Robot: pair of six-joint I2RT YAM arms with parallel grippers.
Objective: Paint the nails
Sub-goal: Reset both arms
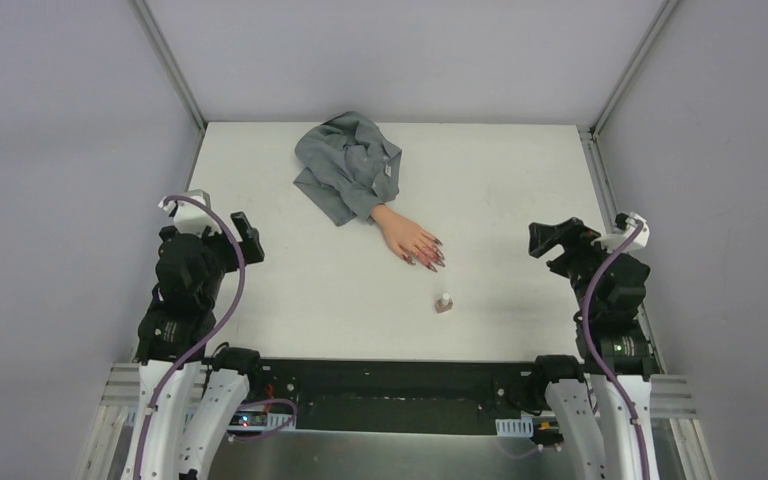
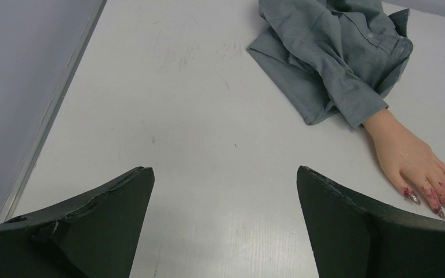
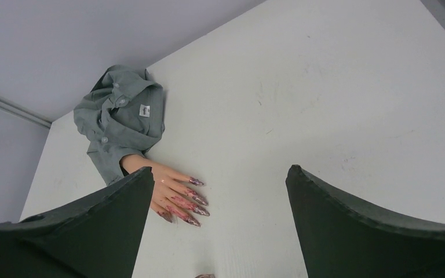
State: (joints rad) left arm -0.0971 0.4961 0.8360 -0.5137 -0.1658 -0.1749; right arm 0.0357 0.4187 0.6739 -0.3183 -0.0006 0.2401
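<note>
Hovering with jaws apart, holding nothing: left gripper (image 2: 223, 169), right gripper (image 3: 219, 168); nails (image 1: 432, 258) lying near polish bottle (image 1: 444, 302).

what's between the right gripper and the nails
Nothing visible does: only table surface lies between the right gripper and the nails. The small bottle stands nearer the arms, off that line.
</note>
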